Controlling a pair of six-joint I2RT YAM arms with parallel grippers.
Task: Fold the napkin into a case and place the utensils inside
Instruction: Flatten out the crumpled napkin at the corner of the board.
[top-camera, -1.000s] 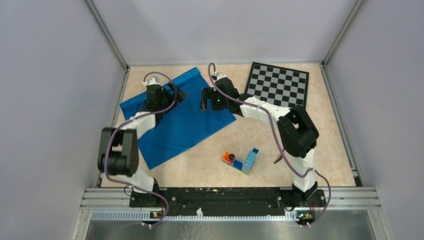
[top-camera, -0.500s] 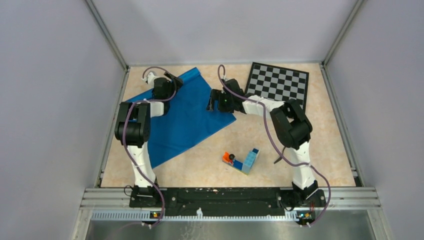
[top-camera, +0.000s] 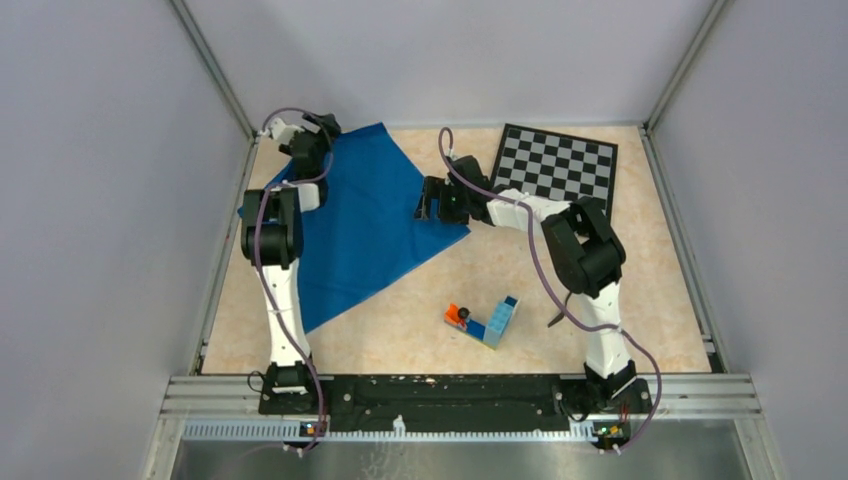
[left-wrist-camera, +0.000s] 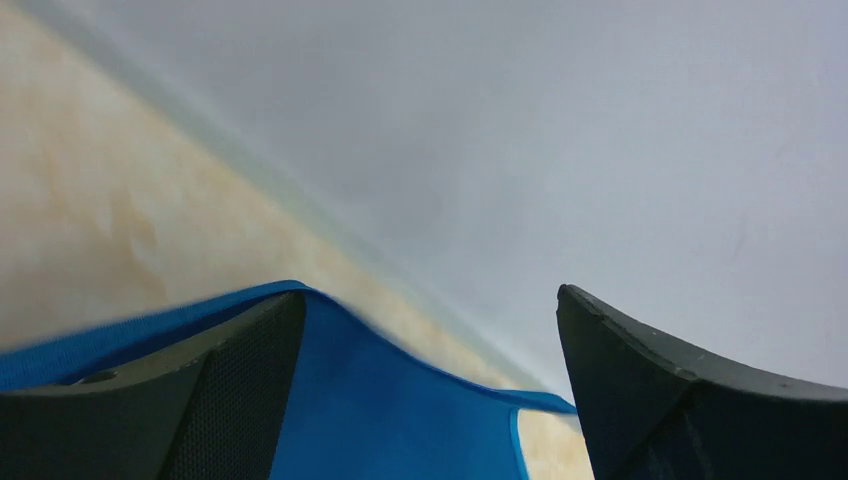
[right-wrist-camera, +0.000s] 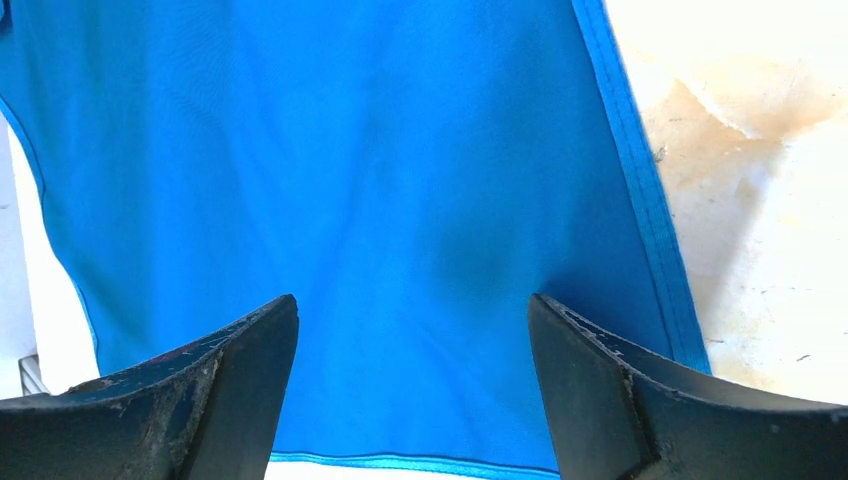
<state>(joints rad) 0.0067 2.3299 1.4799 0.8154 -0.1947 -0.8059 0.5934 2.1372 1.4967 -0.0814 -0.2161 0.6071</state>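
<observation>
Left claw (left-wrist-camera: 430, 300), spread, hovers at the bench's (top-camera: 420, 340) far-left corner; right claw (right-wrist-camera: 412, 305), spread, over the napkin (top-camera: 365, 225). No case is folded yet, so the whole task remains.

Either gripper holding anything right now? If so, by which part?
Nothing is held. The left gripper and right gripper are both open over the napkin, with no cloth pinched.

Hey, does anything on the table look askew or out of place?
The bright blue cloth napkin lies unfolded and skewed, its edges diagonal to the beige table's sides. Near the front, a small blue toy-brick block with an orange piece seems unrelated to napkin folding.
</observation>
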